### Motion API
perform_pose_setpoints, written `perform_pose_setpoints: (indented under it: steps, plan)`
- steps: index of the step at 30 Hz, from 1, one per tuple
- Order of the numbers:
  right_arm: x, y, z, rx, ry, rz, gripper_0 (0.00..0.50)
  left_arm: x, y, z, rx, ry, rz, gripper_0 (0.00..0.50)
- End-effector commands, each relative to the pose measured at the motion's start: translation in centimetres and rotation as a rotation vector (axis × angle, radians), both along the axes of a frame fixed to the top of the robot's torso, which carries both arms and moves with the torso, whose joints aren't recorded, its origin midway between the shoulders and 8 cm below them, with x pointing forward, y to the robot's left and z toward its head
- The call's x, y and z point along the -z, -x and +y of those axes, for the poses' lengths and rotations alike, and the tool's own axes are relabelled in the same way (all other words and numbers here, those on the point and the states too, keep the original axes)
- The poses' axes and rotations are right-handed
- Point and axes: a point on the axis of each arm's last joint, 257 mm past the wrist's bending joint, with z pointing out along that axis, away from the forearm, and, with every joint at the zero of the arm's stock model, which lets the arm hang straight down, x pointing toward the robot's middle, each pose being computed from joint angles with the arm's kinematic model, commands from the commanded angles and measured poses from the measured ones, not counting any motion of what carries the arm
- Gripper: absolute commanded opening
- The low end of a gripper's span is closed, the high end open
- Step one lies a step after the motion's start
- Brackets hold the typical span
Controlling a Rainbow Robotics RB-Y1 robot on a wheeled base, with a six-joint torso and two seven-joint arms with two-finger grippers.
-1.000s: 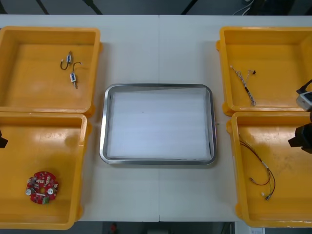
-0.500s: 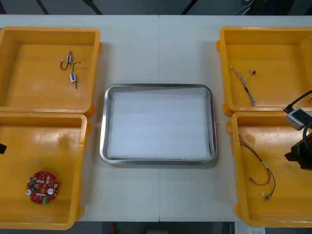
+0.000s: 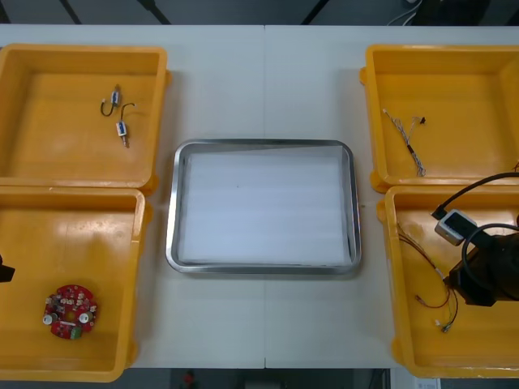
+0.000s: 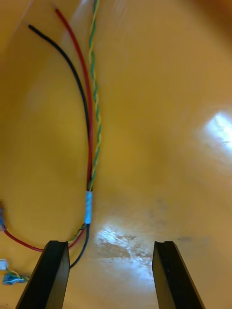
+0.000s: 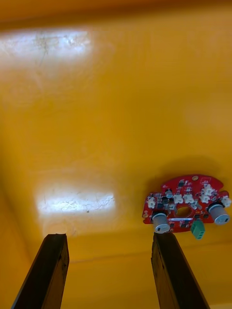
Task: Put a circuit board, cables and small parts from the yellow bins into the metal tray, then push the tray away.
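Observation:
The round red circuit board (image 3: 70, 311) lies in the near left yellow bin (image 3: 113, 243). In the left wrist view my left gripper (image 5: 111, 273) is open over the bin floor, with the circuit board (image 5: 186, 207) just beyond one fingertip. My right gripper (image 4: 111, 275) is open low over the near right bin (image 3: 389, 267). A red, black and twisted yellow cable (image 4: 90, 145) runs past one of its fingers (image 4: 46, 275), and nothing is between them. The right arm (image 3: 482, 275) hangs beside the cable (image 3: 430, 284). The metal tray (image 3: 172, 211) is white inside.
Small metal parts (image 3: 120, 113) lie in the far left bin (image 3: 158, 97). A twisted blue and white cable (image 3: 405, 139) lies in the far right bin (image 3: 373, 105). My left arm (image 3: 3, 271) shows at the table's left edge. Bare table surrounds the tray.
My right arm has moved nearer and inward over the near right bin, ending beside the red and yellow cable. The left arm has slid a little nearer.

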Motion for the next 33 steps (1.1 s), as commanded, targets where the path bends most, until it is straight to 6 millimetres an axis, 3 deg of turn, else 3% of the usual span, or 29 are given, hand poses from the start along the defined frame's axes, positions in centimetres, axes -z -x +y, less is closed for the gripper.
perform_pose_setpoints:
  steps: [1, 8, 18, 33]
  plan:
    - [0.9, 0.6, 1.8, 0.007, -0.031, 0.0, 0.5, 0.9, 1.2, 0.5, 0.026, -0.039, 0.012, 0.5]
    - [1.9, 0.2, 2.0, 0.029, -0.057, 0.001, 0.5, 1.9, 1.9, -0.1, 0.045, -0.026, 0.016, 0.5]
    - [2.9, 0.6, 2.3, 0.042, -0.059, 0.014, 0.5, 4.8, 1.9, -1.7, 0.111, -0.041, -0.007, 0.5]
    - [4.1, 0.0, 1.9, 0.069, -0.086, 0.005, 0.5, 7.4, 3.7, -3.5, 0.127, 0.018, -0.011, 0.5]
